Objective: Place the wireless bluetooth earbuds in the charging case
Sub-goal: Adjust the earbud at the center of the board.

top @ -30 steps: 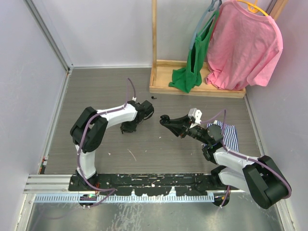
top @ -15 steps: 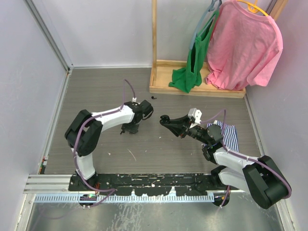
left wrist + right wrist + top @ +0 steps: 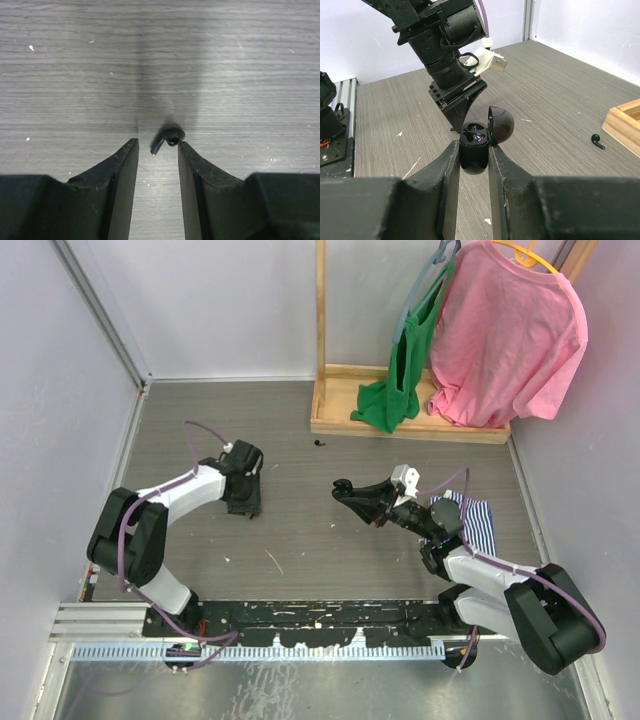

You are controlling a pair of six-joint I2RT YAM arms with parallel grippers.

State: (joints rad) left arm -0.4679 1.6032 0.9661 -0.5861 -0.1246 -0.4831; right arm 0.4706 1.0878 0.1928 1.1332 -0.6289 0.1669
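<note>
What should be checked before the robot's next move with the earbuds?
1. The right claw holds the charging case: ok.
2. Its lid is open, sockets exposed: ok.
3. An earbud lies between the fingertips of the left claw: ok.
4. The left claw is closed on that earbud: not ok; jaws apart, it rests on the table.
5. The second earbud is located: ok, on the table near the wooden frame.
6. Sockets empty: ok.
</note>
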